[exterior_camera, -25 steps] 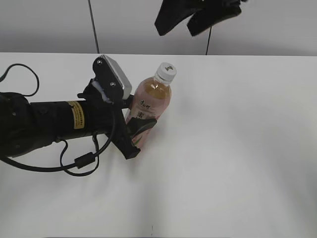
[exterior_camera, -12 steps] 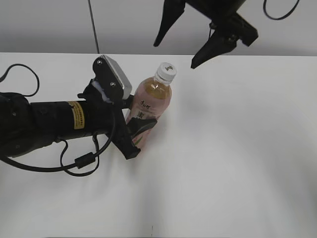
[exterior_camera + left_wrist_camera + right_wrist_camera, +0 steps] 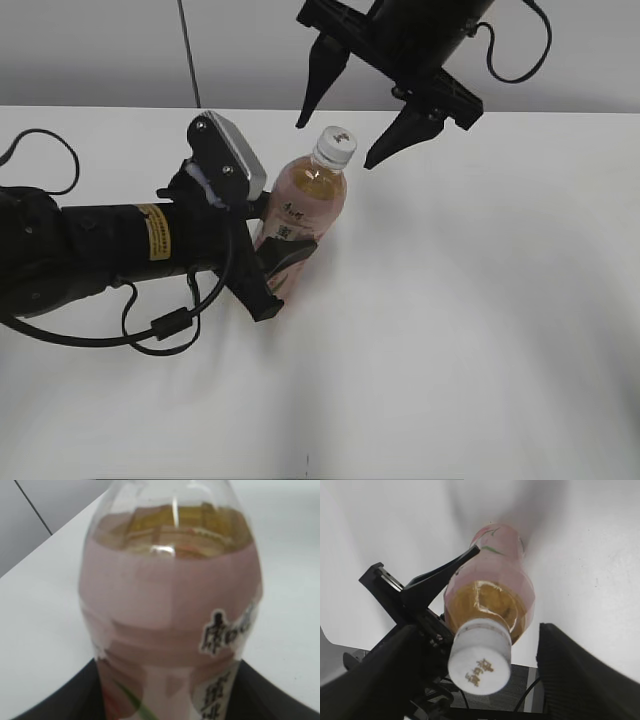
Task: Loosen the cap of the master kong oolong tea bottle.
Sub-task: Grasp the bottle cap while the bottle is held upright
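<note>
The oolong tea bottle (image 3: 305, 205) is held tilted above the white table, amber tea above a pink label with dark characters. My left gripper (image 3: 282, 262) is shut on its lower body; the left wrist view shows the bottle (image 3: 170, 605) filling the frame between dark fingers. The white cap (image 3: 334, 146) sits on top with a small mark. My right gripper (image 3: 340, 140) is open, its two fingers spread on either side of the cap and apart from it. In the right wrist view the cap (image 3: 480, 656) lies between the two dark fingers (image 3: 477, 670), with the bottle (image 3: 495, 590) below.
The white table (image 3: 480, 300) stretches to the right and front of the bottle. The left arm's black body and cable (image 3: 160, 325) lie across the left side. A grey wall runs behind the far table edge.
My right gripper has come down from the top of the view to straddle the cap, fingers open. The left gripper and bottle have not moved.
</note>
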`<control>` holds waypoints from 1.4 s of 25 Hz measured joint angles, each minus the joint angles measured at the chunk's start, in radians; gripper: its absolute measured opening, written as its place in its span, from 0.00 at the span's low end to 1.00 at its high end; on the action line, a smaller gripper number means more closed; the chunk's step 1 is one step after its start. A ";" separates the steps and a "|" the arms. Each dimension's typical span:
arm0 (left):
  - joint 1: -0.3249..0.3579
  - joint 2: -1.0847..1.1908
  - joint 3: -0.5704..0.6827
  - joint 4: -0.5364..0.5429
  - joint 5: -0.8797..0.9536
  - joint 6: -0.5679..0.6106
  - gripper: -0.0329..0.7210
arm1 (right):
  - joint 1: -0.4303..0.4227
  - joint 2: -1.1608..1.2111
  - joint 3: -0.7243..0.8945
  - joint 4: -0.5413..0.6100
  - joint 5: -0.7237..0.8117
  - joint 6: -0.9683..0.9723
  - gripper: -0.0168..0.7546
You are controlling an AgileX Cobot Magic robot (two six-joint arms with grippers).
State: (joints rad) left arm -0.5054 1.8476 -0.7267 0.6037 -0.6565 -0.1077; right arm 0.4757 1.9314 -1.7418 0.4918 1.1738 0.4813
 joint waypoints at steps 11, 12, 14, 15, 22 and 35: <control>0.000 0.000 0.000 0.000 0.000 -0.001 0.55 | 0.000 0.020 0.000 0.017 0.001 -0.023 0.41; 0.000 0.000 0.000 0.000 0.000 -0.001 0.55 | 0.000 0.020 0.000 0.017 0.001 -0.028 0.39; 0.000 0.000 0.000 0.000 0.000 -0.001 0.55 | 0.000 0.020 0.000 0.016 0.003 -0.045 0.39; 0.000 0.000 0.000 0.000 0.000 -0.001 0.55 | 0.000 0.020 0.000 0.016 0.003 -0.058 0.39; 0.000 0.000 0.000 0.001 0.000 0.002 0.55 | 0.000 0.020 0.000 0.016 0.008 -0.391 0.39; 0.000 0.000 0.000 0.002 0.000 0.003 0.55 | 0.000 0.020 0.000 0.018 0.002 -1.376 0.39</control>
State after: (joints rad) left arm -0.5054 1.8476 -0.7267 0.6057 -0.6565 -0.1044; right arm 0.4757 1.9512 -1.7418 0.5097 1.1759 -0.8949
